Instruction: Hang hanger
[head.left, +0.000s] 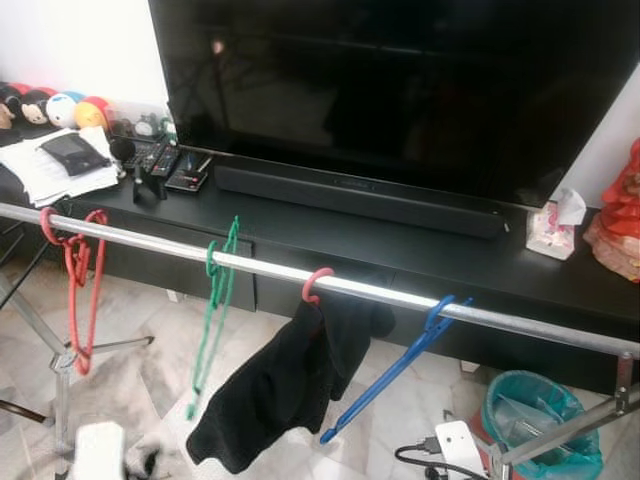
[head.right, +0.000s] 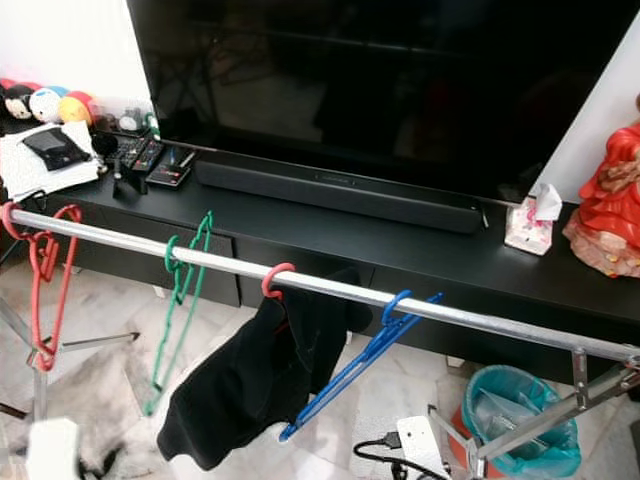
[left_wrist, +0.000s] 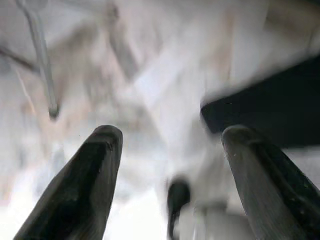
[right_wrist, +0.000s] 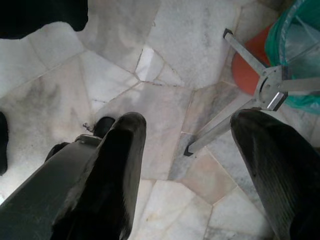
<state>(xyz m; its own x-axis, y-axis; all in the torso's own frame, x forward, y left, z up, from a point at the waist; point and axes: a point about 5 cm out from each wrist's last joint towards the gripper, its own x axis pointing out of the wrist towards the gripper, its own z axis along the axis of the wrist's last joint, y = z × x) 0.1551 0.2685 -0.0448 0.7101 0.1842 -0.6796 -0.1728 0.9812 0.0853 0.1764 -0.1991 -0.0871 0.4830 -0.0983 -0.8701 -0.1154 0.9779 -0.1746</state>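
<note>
A silver rail (head.left: 270, 268) of a drying rack runs across in front of me. Hooked on it from left to right are a red hanger (head.left: 78, 270), a green hanger (head.left: 215, 310), a red-hooked hanger (head.left: 318, 283) carrying a black garment (head.left: 290, 385), and a blue hanger (head.left: 395, 365) that hangs tilted. My left gripper (left_wrist: 172, 135) is open with nothing between its fingers, over a blurred pale floor. My right gripper (right_wrist: 190, 120) is open and empty, low above the marble floor, near a rack leg (right_wrist: 220, 131).
Behind the rail stands a black TV cabinet (head.left: 400, 250) with a large TV (head.left: 400, 90), a soundbar (head.left: 360, 195), remotes (head.left: 165, 165), papers and a tissue box (head.left: 552, 232). A teal-lined bin (head.left: 540, 420) sits on the floor at the right, by the rack's legs.
</note>
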